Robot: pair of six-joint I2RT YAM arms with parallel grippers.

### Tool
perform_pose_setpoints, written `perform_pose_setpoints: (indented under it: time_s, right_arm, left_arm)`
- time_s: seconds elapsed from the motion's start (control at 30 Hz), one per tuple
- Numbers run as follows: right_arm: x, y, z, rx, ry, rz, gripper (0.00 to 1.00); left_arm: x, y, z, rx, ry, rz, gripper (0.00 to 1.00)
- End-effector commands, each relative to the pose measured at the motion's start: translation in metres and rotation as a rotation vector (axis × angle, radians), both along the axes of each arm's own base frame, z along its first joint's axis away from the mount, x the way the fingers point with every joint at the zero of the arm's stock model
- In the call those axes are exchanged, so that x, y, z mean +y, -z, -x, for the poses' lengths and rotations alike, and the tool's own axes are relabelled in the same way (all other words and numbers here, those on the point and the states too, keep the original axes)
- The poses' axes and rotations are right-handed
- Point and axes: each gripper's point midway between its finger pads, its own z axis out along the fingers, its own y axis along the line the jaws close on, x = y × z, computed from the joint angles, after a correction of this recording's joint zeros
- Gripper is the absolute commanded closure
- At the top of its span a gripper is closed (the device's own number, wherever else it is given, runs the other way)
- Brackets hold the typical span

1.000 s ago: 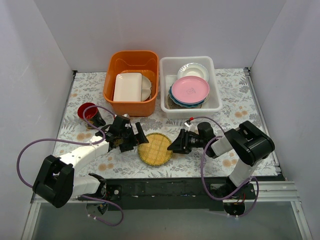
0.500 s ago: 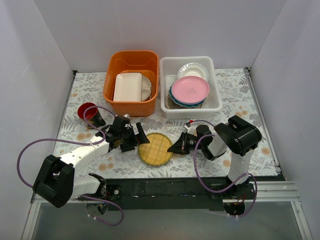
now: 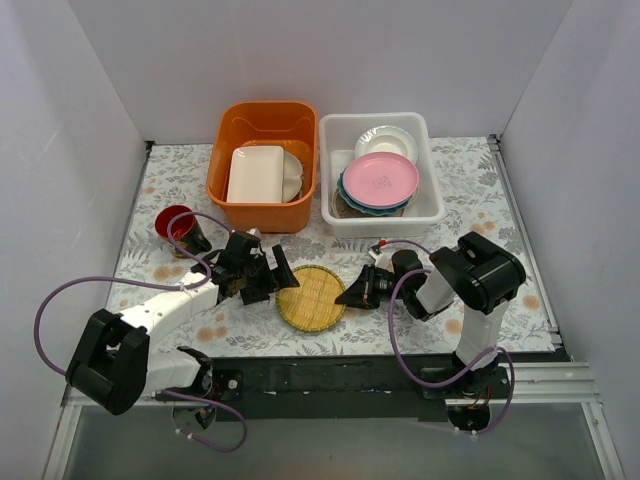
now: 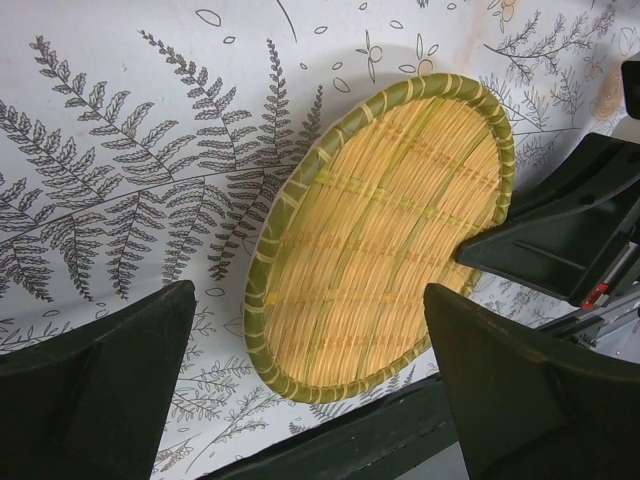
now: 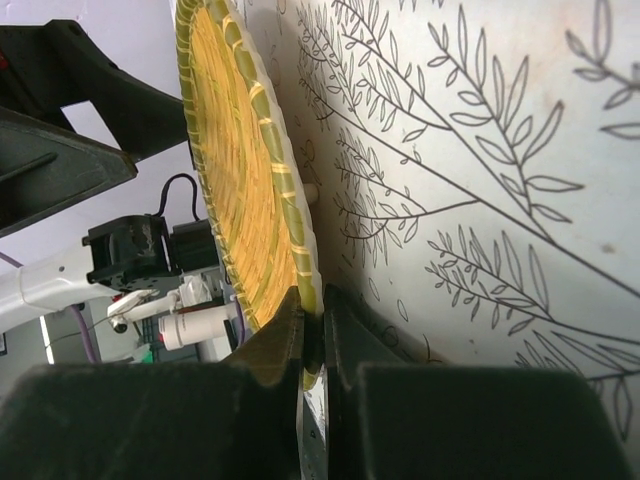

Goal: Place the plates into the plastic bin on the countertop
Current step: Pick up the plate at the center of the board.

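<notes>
With the left gripper (image 4: 310, 335) spread wide beside it, the right gripper (image 5: 313, 312) pinches the woven plate (image 4: 385, 235)

One orange tub (image 3: 258, 216); one plastic bin (image 3: 434, 190); one cup (image 3: 177, 222); one woven plate (image 3: 310, 298)

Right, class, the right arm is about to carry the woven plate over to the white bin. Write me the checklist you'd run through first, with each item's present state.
1. Grip: the right gripper is shut on the rim of the woven plate: ok.
2. Other arm: the left gripper is open and not holding the plate: ok.
3. Hold security: only the rim's edge is pinched: cannot tell.
4. Target: the plastic bin is open-topped, with room above the pink plate: probably ok.
5. Snags: whether the purple cable stays clear of the lift: cannot tell.
</notes>
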Motion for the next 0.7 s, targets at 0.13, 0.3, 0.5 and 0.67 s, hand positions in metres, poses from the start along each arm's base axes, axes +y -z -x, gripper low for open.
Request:
perform_pose_setpoints:
  time_s: [0.13,0.3,0.5,0.67]
  right_arm:
    - [-0.001,-0.003,-0.002,-0.058,-0.020,0.058,0.99]
    - [-0.006,-0.007,-0.006,-0.094,-0.026,0.119,0.99]
    - [-0.007,-0.028,-0.018,-0.201,-0.038,0.170,0.99]
    - [-0.007,-0.051,-0.020,-0.238,-0.050,0.163,0.99]
  left_arm:
    - [0.000,-0.013,-0.008,-0.059,0.005,0.002,0.02]
    - [0.001,-0.020,-0.012,-0.086,0.000,-0.001,0.02]
    - [0.005,-0.029,-0.017,-0.121,-0.011,-0.020,0.02]
    - [0.011,-0.037,-0.022,-0.154,-0.018,-0.059,0.02]
